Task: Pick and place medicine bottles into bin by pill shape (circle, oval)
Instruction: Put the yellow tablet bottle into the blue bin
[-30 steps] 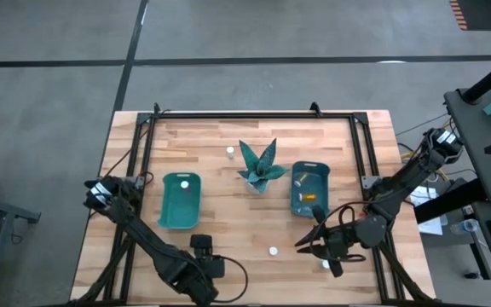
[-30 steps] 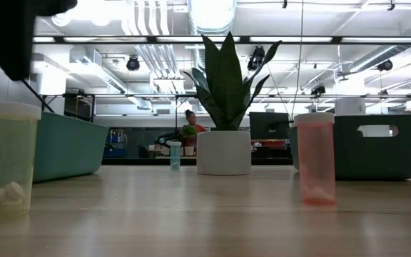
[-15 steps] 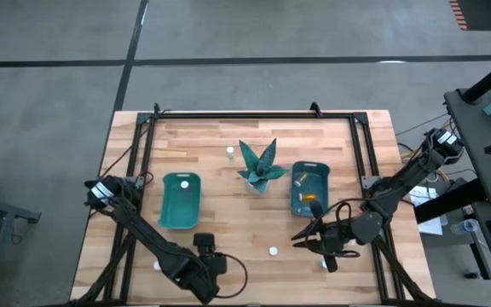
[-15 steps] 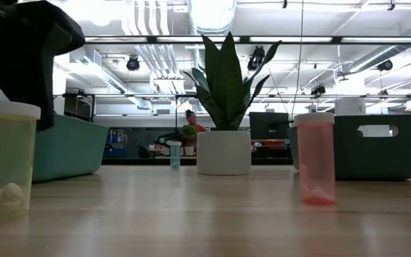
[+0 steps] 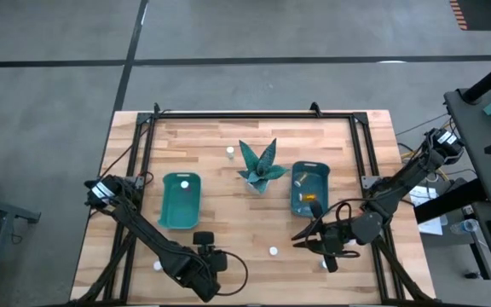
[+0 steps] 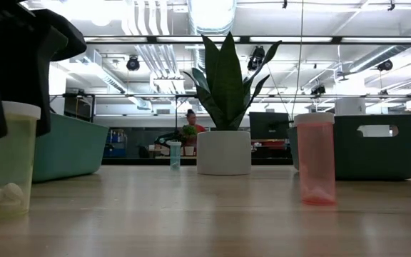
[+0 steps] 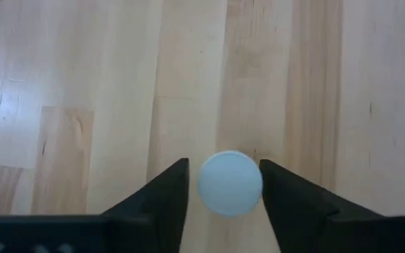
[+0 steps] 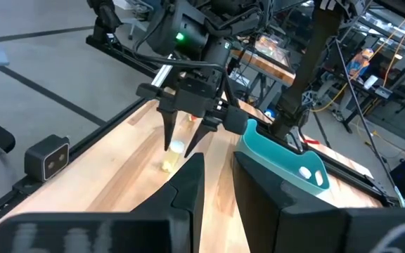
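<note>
A pale yellow medicine bottle (image 6: 4, 160) with a white cap (image 7: 230, 183) stands upright near the table's near edge. My left gripper (image 7: 223, 174) points steeply down over it, open, one finger on each side of the cap; in the high view the wrist (image 5: 205, 258) hides the bottle. My right gripper (image 5: 303, 242) hovers level above the near right of the table, slightly open and empty. A pink bottle (image 6: 315, 157) stands upright on the wood between the two grippers. My left gripper's fingers (image 7: 281, 184) flank the cap's two sides, coming from above and slanting down. A thin gap shows beside one finger; the other stands at the cap's rim (image 7: 260, 181), and I cannot tell whether it touches. The bottle stands with its base on the table.
Two teal bins, left (image 5: 180, 203) and right (image 5: 309, 189), hold bottles. A teal spiky plant ornament (image 5: 259, 166) stands between them. Loose bottles stand at the far middle (image 5: 228, 152), near left (image 5: 156, 266) and under the right arm (image 5: 325, 264).
My left gripper has come down over the yellow bottle, so that its dark fingers now stand beside the cap in the low view. The bottle has stayed where it was.
</note>
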